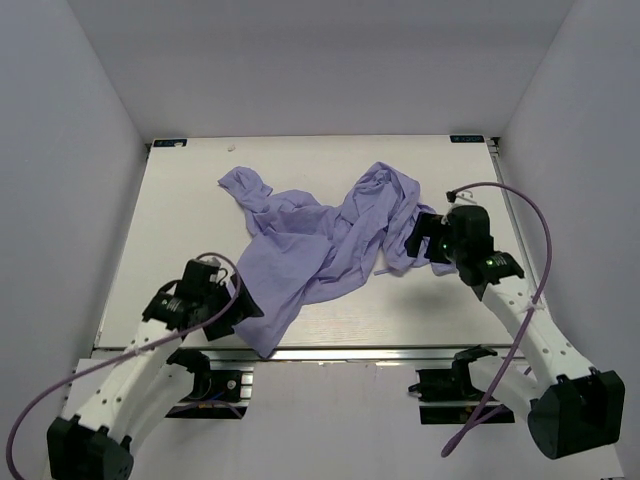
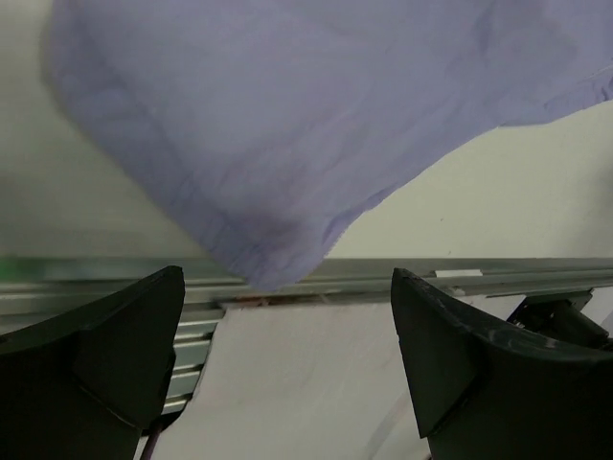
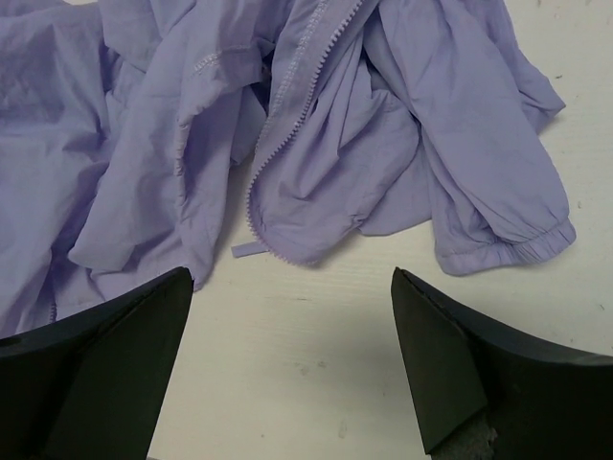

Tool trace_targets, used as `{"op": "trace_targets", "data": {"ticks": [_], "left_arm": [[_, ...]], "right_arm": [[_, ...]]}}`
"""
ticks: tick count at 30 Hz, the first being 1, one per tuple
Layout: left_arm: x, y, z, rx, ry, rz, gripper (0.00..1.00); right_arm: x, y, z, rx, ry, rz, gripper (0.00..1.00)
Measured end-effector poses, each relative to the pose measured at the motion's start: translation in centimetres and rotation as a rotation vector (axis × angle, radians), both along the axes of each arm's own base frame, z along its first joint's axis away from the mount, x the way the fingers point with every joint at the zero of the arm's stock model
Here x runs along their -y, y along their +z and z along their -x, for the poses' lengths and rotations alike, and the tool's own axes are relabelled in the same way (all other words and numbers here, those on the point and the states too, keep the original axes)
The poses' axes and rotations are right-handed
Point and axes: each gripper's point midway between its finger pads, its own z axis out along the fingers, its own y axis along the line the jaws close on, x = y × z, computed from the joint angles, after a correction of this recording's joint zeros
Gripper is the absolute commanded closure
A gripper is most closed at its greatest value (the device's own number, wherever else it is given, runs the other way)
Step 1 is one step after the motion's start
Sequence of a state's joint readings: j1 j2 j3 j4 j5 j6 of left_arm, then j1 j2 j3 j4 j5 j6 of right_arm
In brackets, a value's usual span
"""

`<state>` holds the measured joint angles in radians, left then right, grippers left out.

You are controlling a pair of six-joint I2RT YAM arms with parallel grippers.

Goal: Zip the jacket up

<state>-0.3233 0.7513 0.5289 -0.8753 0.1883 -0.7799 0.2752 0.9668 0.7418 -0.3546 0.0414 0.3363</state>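
The lavender jacket (image 1: 320,240) lies crumpled across the middle of the table, one corner hanging over the near edge. In the right wrist view its fabric (image 3: 316,144) shows an unzipped line of zipper teeth (image 3: 273,144) running down to a small tab (image 3: 245,249). My right gripper (image 3: 292,374) is open and empty, just short of the jacket's right hem. My left gripper (image 2: 287,374) is open and empty above the table just left of the overhanging corner (image 2: 278,264), short of the table's near edge. In the top view the left gripper (image 1: 240,300) sits by the jacket's lower left corner and the right gripper (image 1: 425,240) by its right side.
The white table (image 1: 180,230) is walled by grey panels on three sides. A metal rail (image 2: 460,273) runs along the near edge. Purple cables (image 1: 530,230) loop off both arms.
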Motion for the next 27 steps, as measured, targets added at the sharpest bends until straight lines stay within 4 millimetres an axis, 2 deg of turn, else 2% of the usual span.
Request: {"op": "trace_targets", "data": {"ticks": [2,6,10,15,19,22,27], "left_arm": [[-0.5,-0.1,1.4,-0.011,0.011,0.002,0.02],[-0.5,0.4,1.8,0.013,0.025,0.020,0.02],[-0.5,-1.4,2.5,-0.061,0.024,0.004,0.02],[-0.4,-3.4,3.1,-0.177,0.011,-0.029,0.02],[0.2,-4.1,2.5,-0.195,0.003,-0.033,0.02],[0.5,-5.1,2.1,-0.230,-0.005,-0.048,0.02],[1.7,-5.3,0.2,-0.280,-0.034,-0.067,0.02]], "right_arm": [[-0.2,-0.3,-0.7,-0.024,-0.007,0.001,0.11],[-0.1,-1.2,-3.4,-0.080,-0.067,0.020,0.11],[0.2,-1.9,-6.0,-0.121,-0.104,0.022,0.11],[0.3,-1.5,-11.1,-0.130,-0.125,-0.001,0.11],[0.1,-1.9,-15.1,-0.138,-0.132,-0.019,0.18],[-0.5,-3.7,-17.2,-0.167,-0.135,-0.042,0.20],[-0.6,-8.0,-18.0,-0.250,-0.155,-0.062,0.24]]}}
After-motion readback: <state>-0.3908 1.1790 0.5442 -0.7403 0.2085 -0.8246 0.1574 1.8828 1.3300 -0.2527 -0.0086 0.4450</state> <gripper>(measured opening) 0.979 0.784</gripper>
